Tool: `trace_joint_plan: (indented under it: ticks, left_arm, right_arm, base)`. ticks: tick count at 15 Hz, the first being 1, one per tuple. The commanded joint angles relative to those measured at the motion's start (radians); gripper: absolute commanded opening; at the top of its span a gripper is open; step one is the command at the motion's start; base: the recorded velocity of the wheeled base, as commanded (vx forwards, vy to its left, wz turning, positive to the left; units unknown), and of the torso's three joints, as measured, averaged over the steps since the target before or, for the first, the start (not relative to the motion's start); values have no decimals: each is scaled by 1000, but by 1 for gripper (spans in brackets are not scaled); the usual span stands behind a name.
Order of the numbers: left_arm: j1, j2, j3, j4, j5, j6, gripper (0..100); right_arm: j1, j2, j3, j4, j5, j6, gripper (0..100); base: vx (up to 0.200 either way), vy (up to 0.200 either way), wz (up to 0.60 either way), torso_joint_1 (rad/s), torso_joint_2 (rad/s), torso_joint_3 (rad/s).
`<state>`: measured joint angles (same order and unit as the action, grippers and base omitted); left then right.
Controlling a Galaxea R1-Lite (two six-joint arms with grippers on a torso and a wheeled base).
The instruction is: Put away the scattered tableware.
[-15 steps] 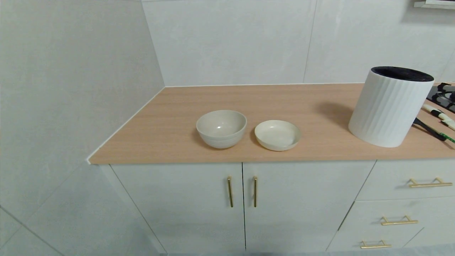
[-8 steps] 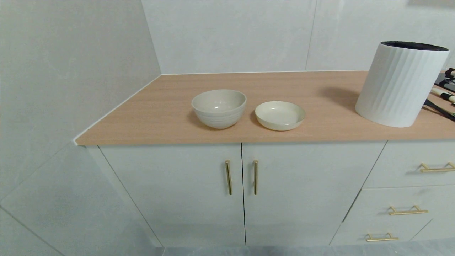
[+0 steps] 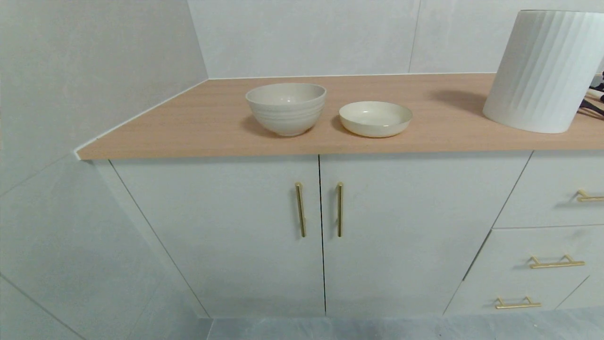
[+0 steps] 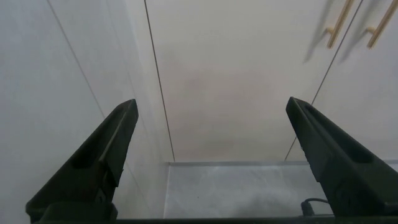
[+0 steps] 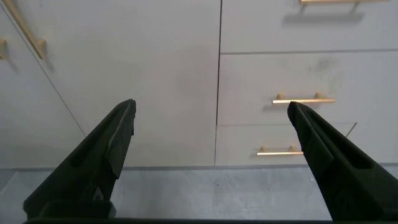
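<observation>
A deep ribbed beige bowl (image 3: 286, 107) stands on the wooden countertop (image 3: 198, 127), near its front edge. Just to its right lies a shallow cream dish (image 3: 375, 118), a small gap between them. My left gripper (image 4: 211, 118) hangs low in front of the white cabinet door (image 4: 236, 81), open with nothing between its fingers. My right gripper (image 5: 211, 118) is also open and empty, down at the level of the drawer fronts (image 5: 298, 93).
A tall white ribbed container (image 3: 547, 68) stands at the counter's right end, dark utensils (image 3: 595, 106) behind it. Below the counter are two cabinet doors with gold handles (image 3: 300, 209) (image 3: 339, 209) and drawers (image 3: 557, 262) to the right. A wall closes the left side.
The head camera has dropped lower, so the counter and bowls sit higher in the picture and are seen more from the side. The bowl and dish have not moved.
</observation>
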<state>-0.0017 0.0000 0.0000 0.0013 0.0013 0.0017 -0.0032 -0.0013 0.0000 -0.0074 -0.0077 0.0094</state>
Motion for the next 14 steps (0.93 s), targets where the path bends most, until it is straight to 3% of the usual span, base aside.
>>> trace_joint_plan:
  ticks: [1, 8, 11, 14]
  left_arm:
    - [0, 2, 0, 0, 0, 0, 100]
    - [0, 2, 0, 0, 0, 0, 100]
    - [0, 2, 0, 0, 0, -2, 100]
    - [0, 2, 0, 0, 0, -2, 100]
  right_arm:
    - [0, 1, 0, 0, 0, 0, 100]
    - [0, 1, 0, 0, 0, -2, 100]
    - [0, 1, 0, 0, 0, -2, 100]
    - [0, 1, 0, 0, 0, -2, 100]
  base:
    - [0, 0, 0, -115, 456, 339]
    - [0, 0, 0, -16, 77, 55]
    - [0, 200, 0, -4, 4, 2]
    - [0, 0, 0, 0, 0, 0]
